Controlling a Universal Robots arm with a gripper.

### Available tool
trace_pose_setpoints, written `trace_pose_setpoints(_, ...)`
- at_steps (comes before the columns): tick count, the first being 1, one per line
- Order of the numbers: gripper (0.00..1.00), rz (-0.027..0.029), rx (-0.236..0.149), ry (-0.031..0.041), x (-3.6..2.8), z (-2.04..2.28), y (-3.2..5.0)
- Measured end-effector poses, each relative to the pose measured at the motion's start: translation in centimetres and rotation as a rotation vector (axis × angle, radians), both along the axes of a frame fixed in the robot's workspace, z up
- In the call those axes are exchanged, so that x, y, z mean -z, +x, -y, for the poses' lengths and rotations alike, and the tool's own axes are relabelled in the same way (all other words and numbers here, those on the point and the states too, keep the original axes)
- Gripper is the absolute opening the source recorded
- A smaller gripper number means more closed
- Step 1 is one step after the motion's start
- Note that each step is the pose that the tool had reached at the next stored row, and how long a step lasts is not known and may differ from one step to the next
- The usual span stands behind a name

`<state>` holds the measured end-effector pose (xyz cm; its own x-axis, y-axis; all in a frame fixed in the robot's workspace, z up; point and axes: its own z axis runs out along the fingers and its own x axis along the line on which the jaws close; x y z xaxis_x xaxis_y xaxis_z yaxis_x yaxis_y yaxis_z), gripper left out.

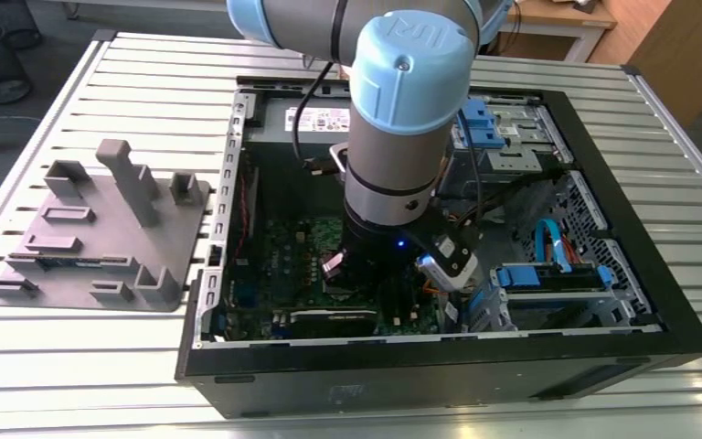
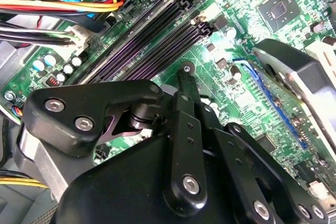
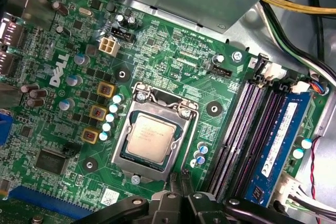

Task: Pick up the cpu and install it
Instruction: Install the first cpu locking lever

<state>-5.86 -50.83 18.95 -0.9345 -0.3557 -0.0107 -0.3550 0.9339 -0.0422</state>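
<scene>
Cpu (image 3: 150,137) seated in motherboard (image 3: 173,61) socket, centre of the first wrist view, beneath metal retention frame (image 3: 122,135).
Gripper (image 2: 185,72) poised low over board inside open computer case (image 1: 680,311); fingers shut, nothing visibly held. Judged light, rigid, smooth-topped, fragile on underside; best grasped by opposite edges, kept level. Memory slots (image 3: 239,129) lie just beside socket.
</scene>
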Motion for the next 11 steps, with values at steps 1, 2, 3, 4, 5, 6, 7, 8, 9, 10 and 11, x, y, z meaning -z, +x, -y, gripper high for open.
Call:
trace_pose_setpoints(1, 0.11, 0.0000, 0.000, -0.0001, 0.02, 0.00, 0.00)
trace_pose_setpoints(2, 0.11, -0.0001, 0.000, -0.0002, 0.04, 0.00, 0.00)
trace_pose_setpoints(3, 0.11, 0.0000, 0.000, -0.0002, 0.07, 0.00, 0.01)
trace_pose_setpoints(4, 0.11, 0.0000, 0.000, -0.0001, 0.09, 0.00, 0.02)
trace_pose_setpoints(5, 0.11, 0.0000, 0.000, -0.0001, 0.11, 0.00, 0.03)
trace_pose_setpoints(6, 0.11, -0.0001, 0.000, 0.0000, 0.12, 0.00, 0.05)
trace_pose_setpoints(7, 0.11, -0.0001, 0.000, 0.0000, 0.14, 0.00, 0.06)
trace_pose_setpoints(8, 0.11, 0.0000, 0.000, 0.0000, 0.15, 0.00, 0.07)
trace_pose_setpoints(9, 0.11, 0.0000, 0.000, 0.0001, 0.16, 0.00, 0.07)
trace_pose_setpoints(10, 0.11, 0.0000, 0.000, 0.0003, 0.18, 0.00, 0.09)
trace_pose_setpoints(11, 0.11, 0.0000, 0.000, 0.0006, 0.20, 0.00, 0.10)
